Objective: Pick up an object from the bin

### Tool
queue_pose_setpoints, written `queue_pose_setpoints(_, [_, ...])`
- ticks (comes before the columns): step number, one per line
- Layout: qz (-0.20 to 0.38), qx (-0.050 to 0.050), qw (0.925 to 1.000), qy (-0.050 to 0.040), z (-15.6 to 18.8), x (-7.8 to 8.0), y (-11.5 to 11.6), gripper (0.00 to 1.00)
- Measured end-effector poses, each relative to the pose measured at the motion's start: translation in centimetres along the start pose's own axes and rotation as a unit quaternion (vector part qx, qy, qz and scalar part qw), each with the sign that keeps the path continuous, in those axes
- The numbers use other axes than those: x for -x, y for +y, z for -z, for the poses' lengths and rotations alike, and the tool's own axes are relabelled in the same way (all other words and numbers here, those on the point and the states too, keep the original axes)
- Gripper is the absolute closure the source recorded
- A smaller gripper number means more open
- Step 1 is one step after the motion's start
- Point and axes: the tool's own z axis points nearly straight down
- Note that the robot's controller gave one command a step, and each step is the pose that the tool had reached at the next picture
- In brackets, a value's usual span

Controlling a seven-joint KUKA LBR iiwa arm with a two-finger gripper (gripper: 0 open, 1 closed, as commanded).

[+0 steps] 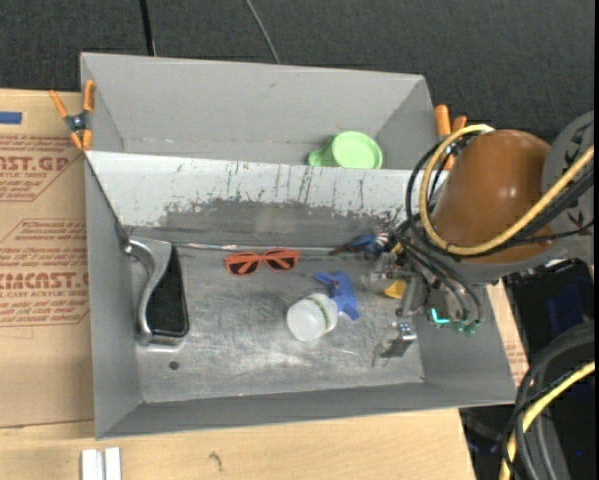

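We are observing gripper sitting low at right end of bin, near white bottle and blue piece; grip state: cannot tell.

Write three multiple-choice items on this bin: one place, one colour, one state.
1. The hand is at the bin's: A left side; B right side; C back wall.
2. The sunglasses are: A blue; B green; C orange.
3. The white bottle is: A lying on the floor; B held by the hand; C atop the sunglasses.
Answers: B, it hangs by the right wall. C, the frame is orange. A, it lies on the floor, apart from the hand.
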Motion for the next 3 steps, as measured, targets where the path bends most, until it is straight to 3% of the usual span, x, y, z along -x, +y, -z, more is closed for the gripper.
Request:
queue_pose_setpoints(1, [0.000, 0.000, 1.0000, -0.0034, 0.3, 0.2, 0.0, 0.00])
queue_pose_setpoints(2, [-0.001, 0.000, 1.0000, -0.0080, -4.3, 2.1, 1.5, 0.00])
queue_pose_setpoints(3, [0.086, 0.000, 0.9963, -0.0055, -11.8, 4.6, 7.2, 1.00])
